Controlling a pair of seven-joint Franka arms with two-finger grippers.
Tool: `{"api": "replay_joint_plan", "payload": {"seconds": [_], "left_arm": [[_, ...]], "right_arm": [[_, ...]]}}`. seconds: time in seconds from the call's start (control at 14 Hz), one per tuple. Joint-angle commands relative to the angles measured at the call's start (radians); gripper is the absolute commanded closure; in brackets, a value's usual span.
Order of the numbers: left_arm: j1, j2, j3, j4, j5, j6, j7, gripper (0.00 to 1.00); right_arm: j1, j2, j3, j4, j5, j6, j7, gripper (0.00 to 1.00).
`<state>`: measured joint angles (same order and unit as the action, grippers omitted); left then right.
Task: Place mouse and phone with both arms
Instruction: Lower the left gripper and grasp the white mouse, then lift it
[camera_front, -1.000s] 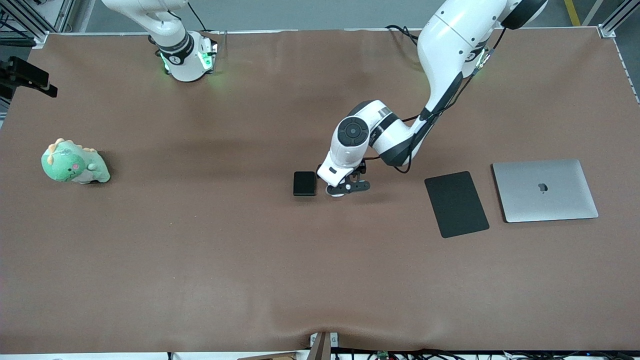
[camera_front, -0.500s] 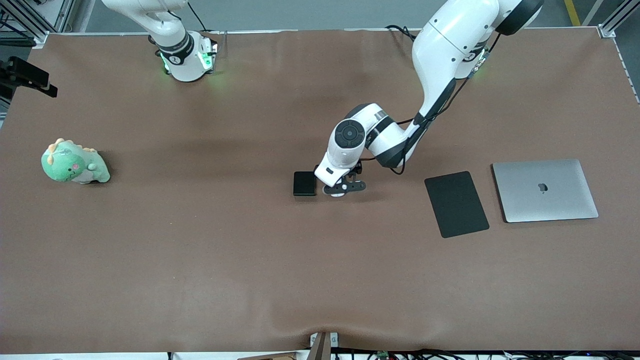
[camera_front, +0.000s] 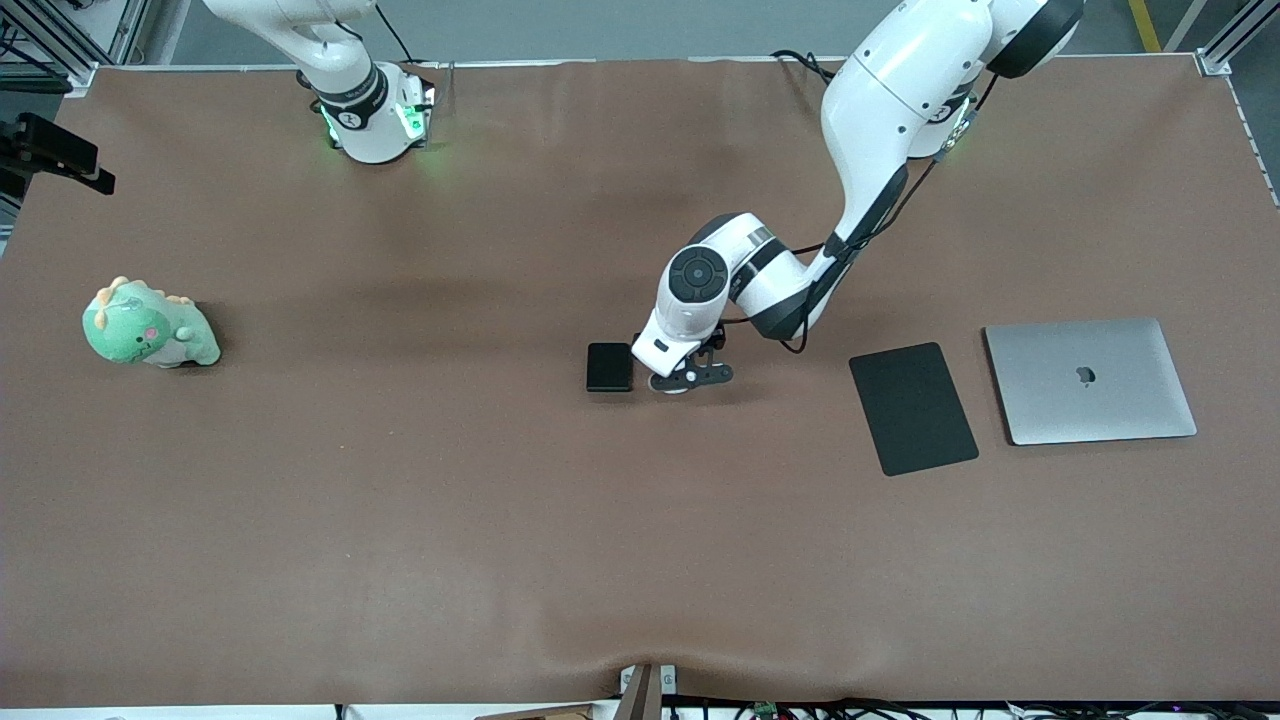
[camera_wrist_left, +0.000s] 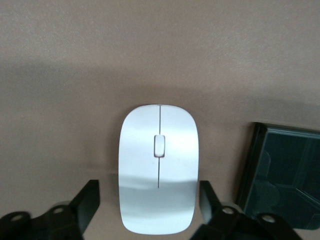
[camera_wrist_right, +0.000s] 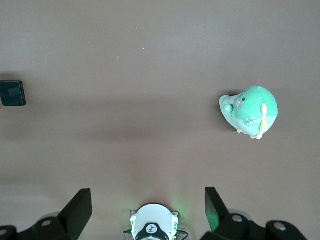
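The white mouse (camera_wrist_left: 159, 170) lies on the brown table mat, mostly hidden under the left hand in the front view, where only a white sliver (camera_front: 677, 388) shows. My left gripper (camera_wrist_left: 149, 205) is down over it, one finger (camera_wrist_left: 89, 200) on each side. One finger stands clear of the mouse and the other is almost against it. The black phone (camera_front: 609, 367) lies flat right beside the mouse, toward the right arm's end. My right gripper (camera_wrist_right: 147, 210) hangs open and empty high over its own base and waits.
A black mouse pad (camera_front: 912, 407) and a closed silver laptop (camera_front: 1088, 380) lie toward the left arm's end. A green plush dinosaur (camera_front: 148, 325) sits toward the right arm's end. Bare brown mat fills the half nearer the front camera.
The left gripper's fingers have narrowed round the mouse and the left hand has settled slightly lower. The mouse, the phone and the right arm have not moved.
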<state>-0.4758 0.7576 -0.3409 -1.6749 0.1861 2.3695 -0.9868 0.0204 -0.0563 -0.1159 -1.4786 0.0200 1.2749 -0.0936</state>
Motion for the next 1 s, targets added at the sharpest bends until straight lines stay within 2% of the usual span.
{"api": "replay_joint_plan", "payload": {"seconds": [0.0,0.07,0.14,0.21,0.36,0.43,0.79,0.93], "left_arm": [[-0.018,0.02,0.011,0.021,0.032,0.016,-0.044,0.27],[-0.018,0.02,0.011,0.021,0.032,0.016,-0.044,0.31],[-0.02,0.022,0.011,0.024,0.032,0.016,-0.044,0.4],[-0.021,0.022,0.011,0.035,0.032,0.016,-0.042,0.53],[-0.021,0.019,0.011,0.04,0.044,0.014,-0.036,0.94],[-0.012,0.008,0.011,0.04,0.082,0.007,-0.038,1.0],[0.055,-0.124,0.008,0.032,0.113,-0.114,-0.024,1.0],[0.107,-0.184,0.005,0.031,0.113,-0.202,0.006,1.0]], "right_arm": [[-0.013,-0.01,0.009,-0.002,0.014,-0.008,-0.003,0.0],[-0.013,-0.01,0.009,-0.002,0.015,-0.008,-0.003,0.0],[-0.013,-0.01,0.009,-0.002,0.014,-0.008,-0.005,0.0],[-0.013,-0.01,0.009,-0.003,0.014,-0.008,-0.005,0.0],[-0.013,-0.01,0.009,-0.003,0.015,-0.008,-0.003,0.0],[-0.013,-0.01,0.009,-0.002,0.014,-0.008,-0.005,0.0],[-0.011,-0.01,0.009,-0.002,0.015,-0.008,-0.005,0.0],[-0.01,-0.008,0.009,-0.002,0.015,-0.006,-0.005,0.0]]}}
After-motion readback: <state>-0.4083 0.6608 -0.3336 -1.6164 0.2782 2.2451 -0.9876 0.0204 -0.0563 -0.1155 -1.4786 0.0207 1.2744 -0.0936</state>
